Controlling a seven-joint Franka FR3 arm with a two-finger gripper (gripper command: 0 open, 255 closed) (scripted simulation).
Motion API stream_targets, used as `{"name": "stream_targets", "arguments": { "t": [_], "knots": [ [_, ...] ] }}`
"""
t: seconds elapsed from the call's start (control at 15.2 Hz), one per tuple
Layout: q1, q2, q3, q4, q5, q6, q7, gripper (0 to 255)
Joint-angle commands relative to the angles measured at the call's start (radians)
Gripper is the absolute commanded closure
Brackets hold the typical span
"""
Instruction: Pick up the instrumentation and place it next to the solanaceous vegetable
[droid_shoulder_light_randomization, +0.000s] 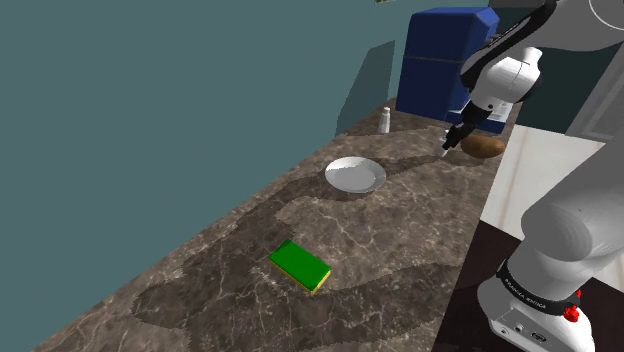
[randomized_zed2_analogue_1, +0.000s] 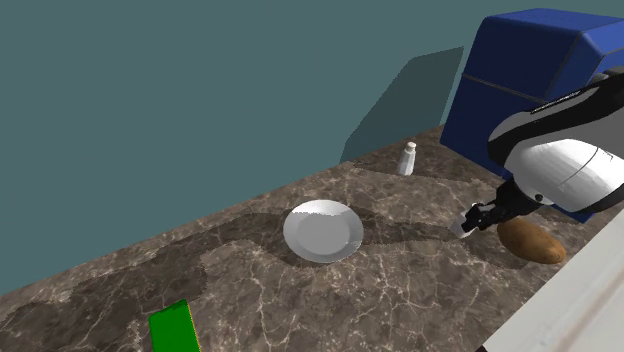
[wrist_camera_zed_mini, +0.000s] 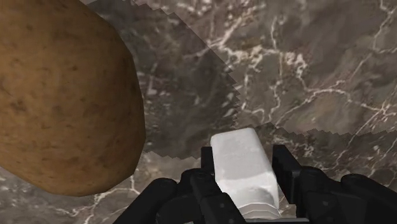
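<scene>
Pickup done: our gripper's (wrist_camera_zed_mini: 243, 154) 2 fingers (wrist_camera_zed_mini: 205, 160) clamp the white block (wrist_camera_zed_mini: 244, 170), just beside the potato (wrist_camera_zed_mini: 63, 95) over the counter (wrist_camera_zed_mini: 312, 70). We judge only set-down and release remain.

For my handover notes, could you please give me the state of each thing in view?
White rounded block: clasped in the black end effector, close beside the brown speckled potato.
End effector: shut on the block.
Potato: lying on the dark marbled counter, untouched.
Round white plate: flat, empty.
Green rectangular sponge: lying flat.
Small white shaker: upright.
</scene>
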Motion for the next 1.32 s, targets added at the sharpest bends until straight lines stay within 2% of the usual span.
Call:
{"name": "stream_targets", "arguments": {
  "t": [0.0,0.07,0.13,0.46,0.73,1.25],
  "knots": [
    [0.000,0.000,0.000,0.000,0.000,0.000,0.000,255],
    [0.000,0.000,0.000,0.000,0.000,0.000,0.000,255],
    [0.000,0.000,0.000,0.000,0.000,0.000,0.000,0],
    [0.000,0.000,0.000,0.000,0.000,0.000,0.000,0],
    [-0.037,-0.102,-0.001,0.035,-0.108,-0.117,0.073,0],
    [-0.037,-0.102,0.000,0.035,-0.107,-0.117,0.072,0]
  ]
}}
